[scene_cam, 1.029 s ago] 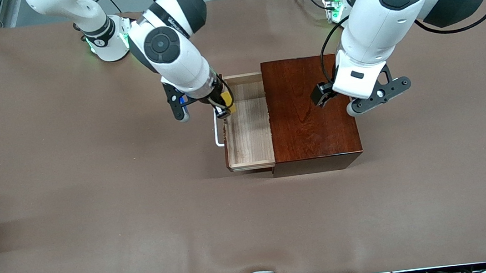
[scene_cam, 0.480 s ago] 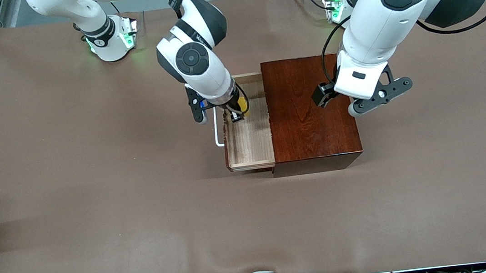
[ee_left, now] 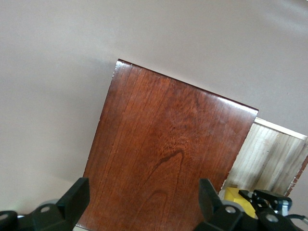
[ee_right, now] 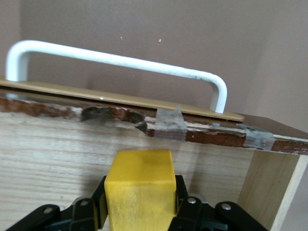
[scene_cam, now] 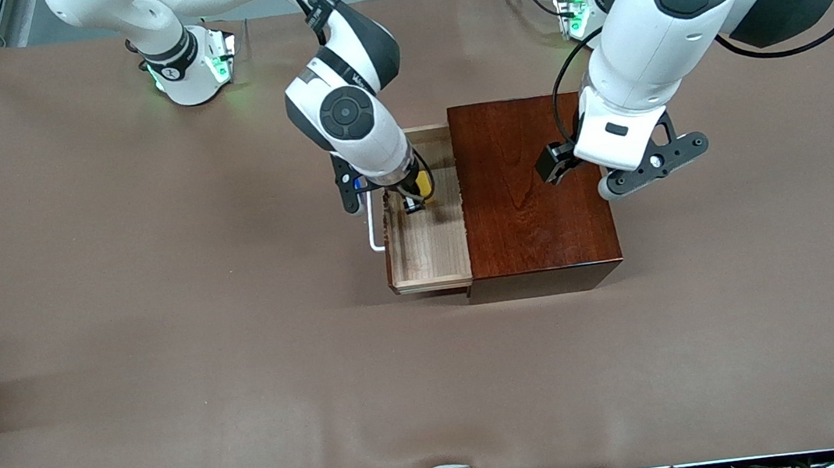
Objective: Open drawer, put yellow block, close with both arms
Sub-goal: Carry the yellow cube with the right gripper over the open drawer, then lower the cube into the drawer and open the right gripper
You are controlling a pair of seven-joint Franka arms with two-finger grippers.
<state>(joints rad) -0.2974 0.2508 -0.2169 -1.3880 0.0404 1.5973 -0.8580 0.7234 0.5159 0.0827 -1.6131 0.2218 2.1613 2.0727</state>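
Yellow block (scene_cam: pixel 423 184) clamped in right gripper (scene_cam: pixel 414 201), suspended over open drawer (scene_cam: pixel 430 244) interior, handle (ee_right: pixel 120 61) just beside. Left gripper (ee_left: pixel 139 202) fingers spread, empty, waiting over box (scene_cam: pixel 530 190) top.

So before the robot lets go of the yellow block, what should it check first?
1. Drawer pulled open: ok.
2. Yellow block gripped by the right gripper: ok.
3. Block over the drawer's tray, not its rim: ok.
4. Block low enough to drop gently: cannot tell.
5. Left gripper out of the way, waiting open over the box: ok.
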